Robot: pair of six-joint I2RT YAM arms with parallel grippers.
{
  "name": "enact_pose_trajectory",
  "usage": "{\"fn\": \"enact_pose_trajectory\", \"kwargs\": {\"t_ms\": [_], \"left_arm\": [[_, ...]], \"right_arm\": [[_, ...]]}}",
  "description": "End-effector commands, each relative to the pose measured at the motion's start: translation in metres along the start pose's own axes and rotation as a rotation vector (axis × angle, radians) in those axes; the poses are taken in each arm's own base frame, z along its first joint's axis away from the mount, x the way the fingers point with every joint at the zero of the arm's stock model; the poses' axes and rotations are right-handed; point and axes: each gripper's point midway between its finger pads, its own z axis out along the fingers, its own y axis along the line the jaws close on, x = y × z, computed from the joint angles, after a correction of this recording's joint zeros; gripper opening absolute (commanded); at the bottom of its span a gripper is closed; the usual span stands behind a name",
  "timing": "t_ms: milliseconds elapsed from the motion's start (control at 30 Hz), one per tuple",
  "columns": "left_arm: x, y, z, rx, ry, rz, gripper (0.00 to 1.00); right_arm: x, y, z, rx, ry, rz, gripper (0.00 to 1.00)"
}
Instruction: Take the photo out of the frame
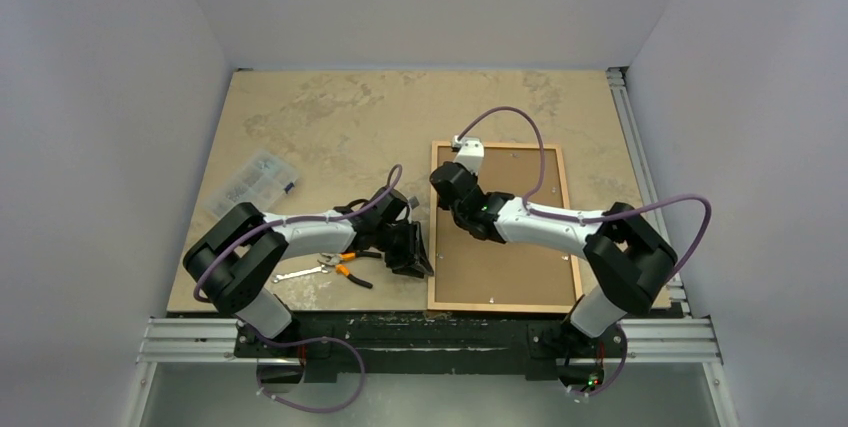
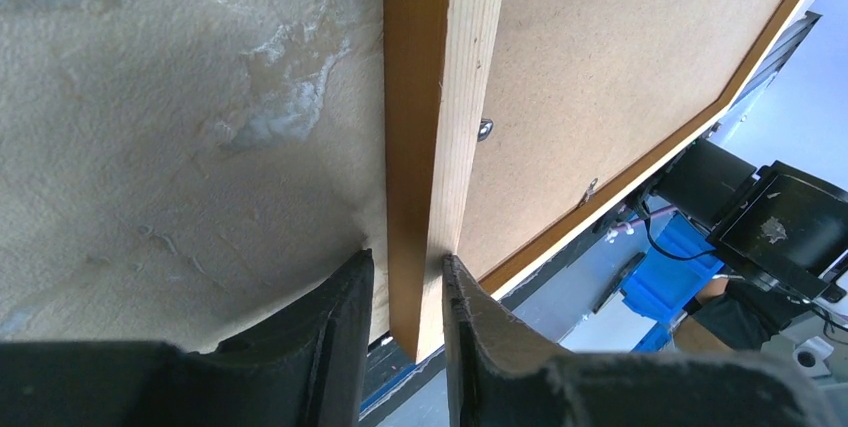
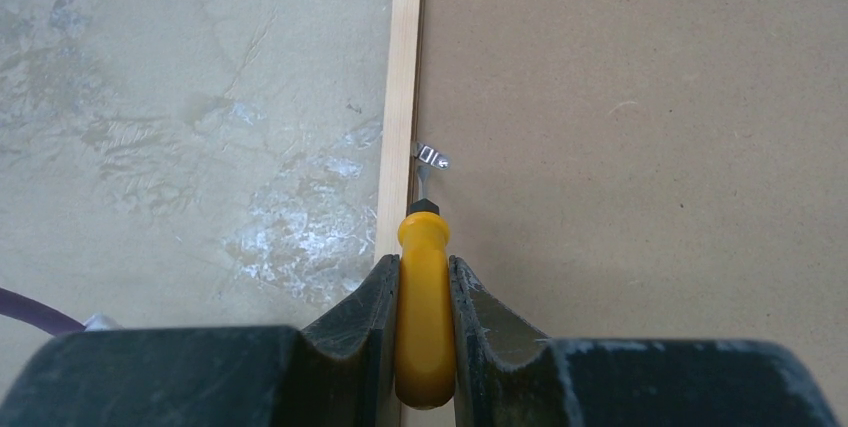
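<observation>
On the right half of the surface [image 1: 330, 117] the frame [image 1: 500, 305] lies flat, back up, its near rail close to the surface's front edge. The photo [image 1: 510, 267] sits inside it, face down, so only its plain brown board back shows, level within the orange-brown moulding.

My left end effector [image 2: 408, 262] is at the frame's left rail, close to the near-left corner. Its two fingers stand narrow, one on each side of that rail: the inner finger [image 2: 470, 317] meets the wood on the board side, the outer one sits just beside the rail's outer face. Whether both press hard enough to clamp, I cannot tell.

My right end effector [image 3: 425, 262] reaches across the board and holds a yellow-handled screwdriver [image 3: 425, 327] tight between its fingers. The short shaft points away from me, and its tip is at a small metal clip [image 3: 432, 156] that stands where the board meets the left rail. Another clip shows at the board's far edge in my right wrist view.

Left of the frame, near my left arm, lie orange-handled pliers [image 1: 345, 269]. Farther out on the left sits a clear plastic parts box [image 1: 253, 182], well apart from the frame.
</observation>
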Motion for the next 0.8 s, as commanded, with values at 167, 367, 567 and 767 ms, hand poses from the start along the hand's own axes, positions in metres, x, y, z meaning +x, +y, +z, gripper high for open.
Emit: {"fn": "enact_pose_trajectory", "kwargs": {"t_ms": [167,367,567,767], "left_arm": [[0.000,0.010,0.004,-0.034,-0.012,-0.011,0.29],[0.002,0.011,0.003,-0.038,-0.012,-0.019,0.29],[0.004,0.016,0.005,-0.049,-0.006,-0.033,0.28],[0.005,0.018,0.007,-0.053,-0.002,-0.040,0.28]], "right_arm": [[-0.008,0.009,0.008,-0.001,-0.025,0.013,0.00],[-0.005,0.000,0.015,0.061,-0.030,-0.011,0.00],[-0.005,-0.018,0.018,0.167,-0.053,-0.028,0.00],[-0.015,-0.026,0.018,0.241,-0.088,-0.080,0.00]]}}
